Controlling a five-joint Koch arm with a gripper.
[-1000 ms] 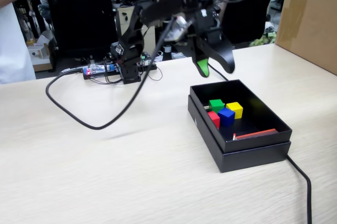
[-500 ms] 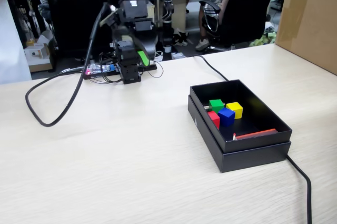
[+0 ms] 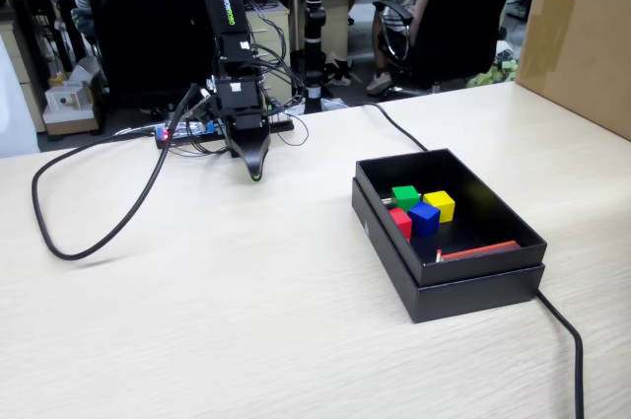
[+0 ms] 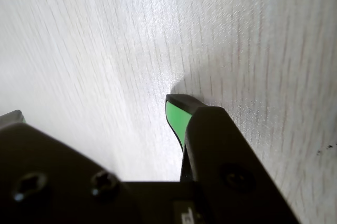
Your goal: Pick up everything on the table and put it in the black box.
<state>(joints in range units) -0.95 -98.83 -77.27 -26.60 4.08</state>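
The black box point(image 3: 473, 291) stands on the table at the right of the fixed view. All of the cubes lie together in its far left part: green point(image 3: 405, 196), yellow point(image 3: 440, 205), blue point(image 3: 424, 218) and red point(image 3: 400, 223). My gripper point(image 3: 256, 174) points straight down at the table's far side, well left of the box, with its tip close to the surface. In the wrist view the gripper point(image 4: 95, 112) is open and empty. One green-padded finger point(image 4: 176, 116) is at the right, the other tip is at the far left edge, and bare table shows between them.
A red-and-white stick point(image 3: 478, 249) lies in the box's near end. A thick black cable point(image 3: 99, 232) loops across the table's left, and another cable point(image 3: 567, 330) runs from the box to the front right. A brown carton point(image 3: 582, 34) stands far right. Office chairs stand behind the table.
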